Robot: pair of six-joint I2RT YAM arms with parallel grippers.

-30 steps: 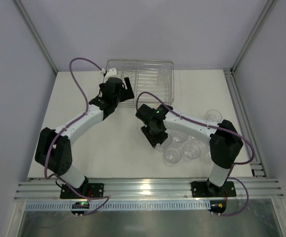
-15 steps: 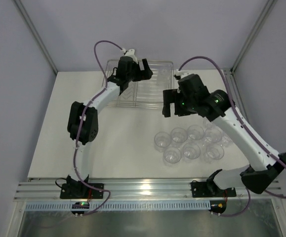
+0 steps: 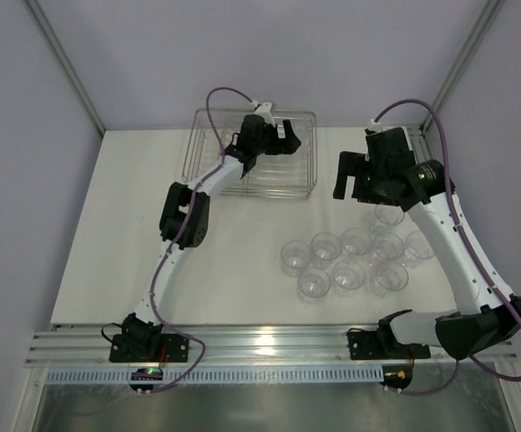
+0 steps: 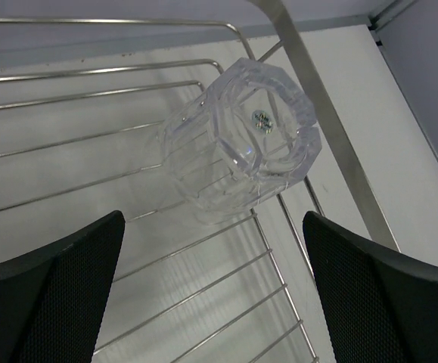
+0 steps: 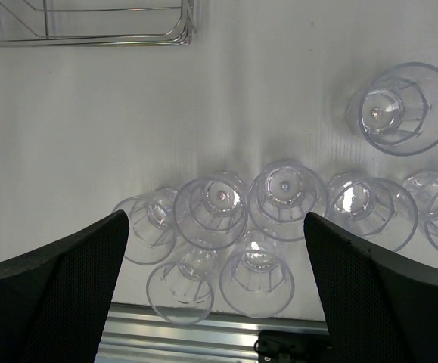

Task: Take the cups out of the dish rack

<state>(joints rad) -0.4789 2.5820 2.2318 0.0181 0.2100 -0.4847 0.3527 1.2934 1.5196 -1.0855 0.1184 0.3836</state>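
The white table (image 3: 116, 261) carries everything, and at its 12 o'clock edge sits the 1 wire dish rack (image 3: 204, 166), with 2 arms reaching over the surface. The left gripper (image 4: 212, 227) hangs above the rack's 3 o'clock end, its fingers spread wide with nothing between them. The right gripper (image 5: 215, 223) hovers above the table toward 2 o'clock, also spread and carrying nothing. Just ahead of the left fingers, at 12 o'clock in the wrist view, 1 cup (image 4: 241, 144) lies tipped on the rack wires near the corner, its faceted base turned toward the camera and not touched by either finger. It is the only cup we can see in the rack. We judge it light and stiff but thin-walled, slick, and likely to squirt out or crack under a hard pinch. The best hold looks to be across the ribbed side wall near mid-height, closing gently. On the table at about 4 o'clock stands the cluster of unloaded cups (image 3: 347, 275), packed rim to rim, with 1 more cup (image 3: 389, 214) apart at 3 o'clock. We count 8 or 9 there in all, as the clear rims overlap.
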